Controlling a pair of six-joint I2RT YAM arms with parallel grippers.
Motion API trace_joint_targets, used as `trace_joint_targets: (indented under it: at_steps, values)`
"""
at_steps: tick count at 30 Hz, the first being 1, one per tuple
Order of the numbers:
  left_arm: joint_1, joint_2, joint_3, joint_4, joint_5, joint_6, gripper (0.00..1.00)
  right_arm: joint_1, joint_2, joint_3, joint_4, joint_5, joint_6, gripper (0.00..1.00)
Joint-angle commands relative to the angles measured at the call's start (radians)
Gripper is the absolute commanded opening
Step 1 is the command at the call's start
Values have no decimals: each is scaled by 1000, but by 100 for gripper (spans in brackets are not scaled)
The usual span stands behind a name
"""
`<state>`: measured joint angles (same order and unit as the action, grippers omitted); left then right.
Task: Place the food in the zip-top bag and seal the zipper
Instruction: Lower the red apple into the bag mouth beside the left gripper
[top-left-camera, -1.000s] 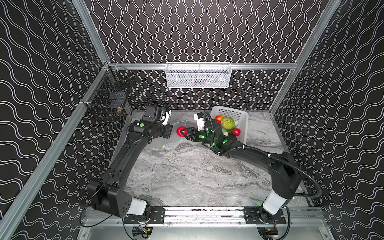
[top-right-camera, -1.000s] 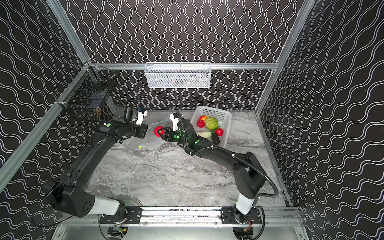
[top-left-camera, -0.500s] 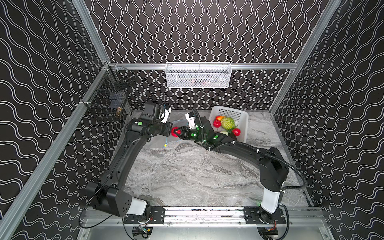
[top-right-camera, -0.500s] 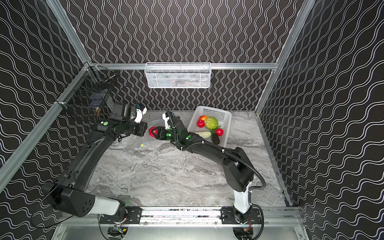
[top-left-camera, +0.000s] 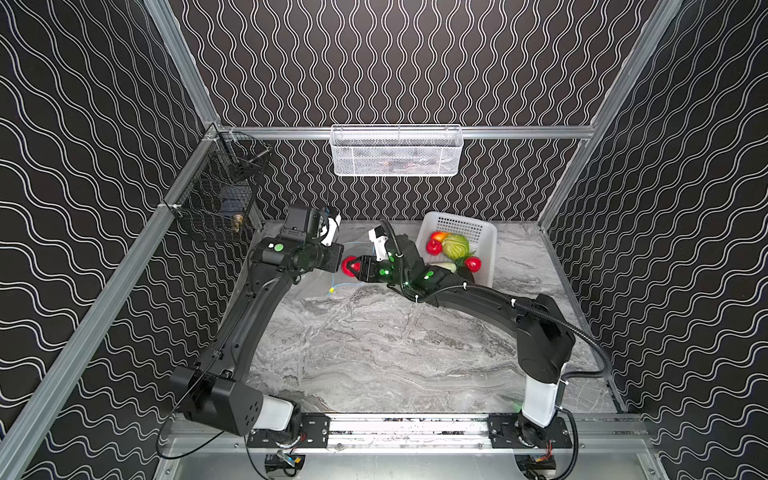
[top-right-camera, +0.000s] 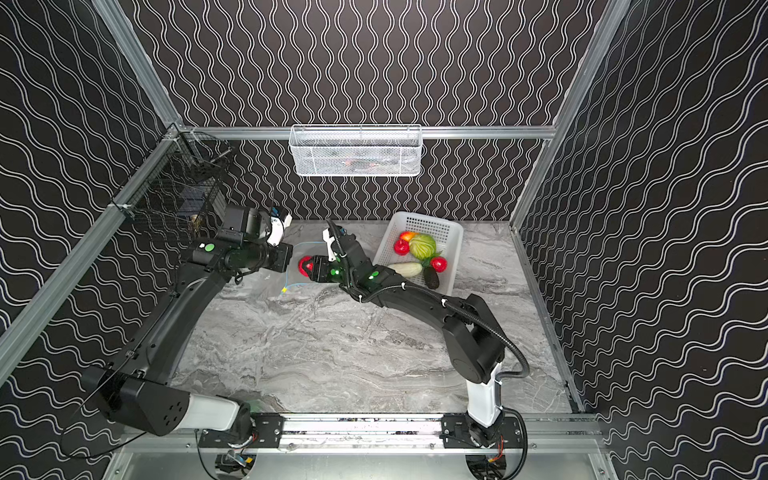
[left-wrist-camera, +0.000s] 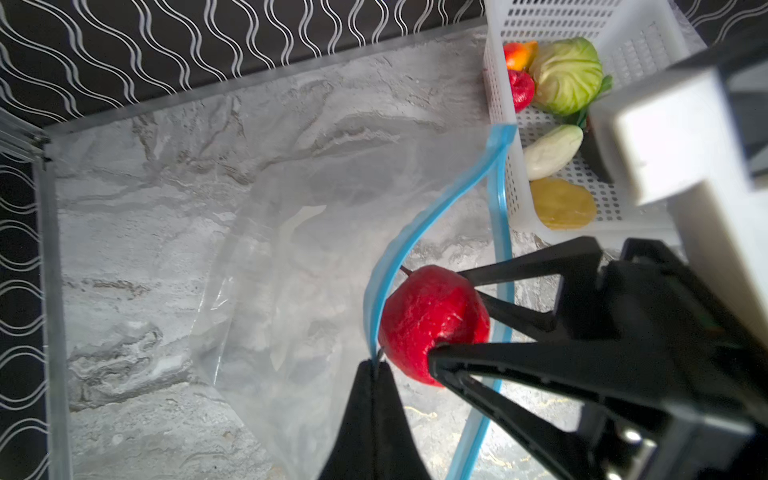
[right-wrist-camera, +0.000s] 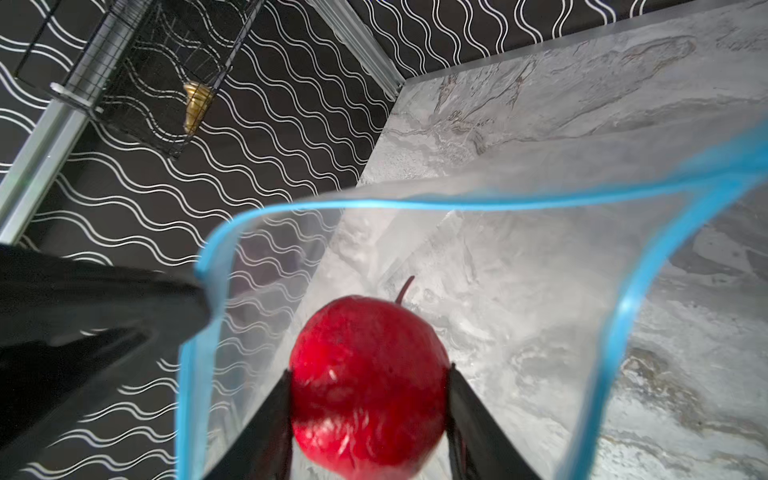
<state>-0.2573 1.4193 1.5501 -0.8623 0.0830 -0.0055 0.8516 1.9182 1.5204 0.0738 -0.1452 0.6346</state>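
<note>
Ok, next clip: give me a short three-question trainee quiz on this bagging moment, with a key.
1. True or false: the left claw is shut on the zipper of the zip-top bag.
2. The right claw holds: A) yellow potato B) red fruit C) white radish.
3. Where does the cabbage lie?
Key: 1 true; 2 B; 3 in the white basket.
</note>
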Motion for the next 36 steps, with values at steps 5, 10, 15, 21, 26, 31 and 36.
trace_joint_targets:
  at_steps: [5, 10, 15, 21, 26, 31, 36]
  values:
    - [1, -2, 31, -6, -14, -6, 0, 4, 39, 23, -40, 11, -16, 42]
    - [1, -1, 36, -4, -6, -8, 0, 6, 37, 37, -67, 33, -24, 45]
    - [0, -15, 21, 9, 4, -11, 0, 6, 44, 67, -92, 46, -30, 52]
    - [1, -16, 8, 21, 18, -15, 0, 7, 40, 92, -124, 57, -30, 62]
    - [1, -15, -9, 37, 31, -24, 0, 7, 32, 91, -120, 54, -37, 72]
    - [1, -14, -3, 20, 18, -10, 0, 6, 22, 81, -111, 51, -30, 79]
    - [1, -27, -6, 31, 16, -11, 0, 6, 3, 77, -68, -4, -9, 84]
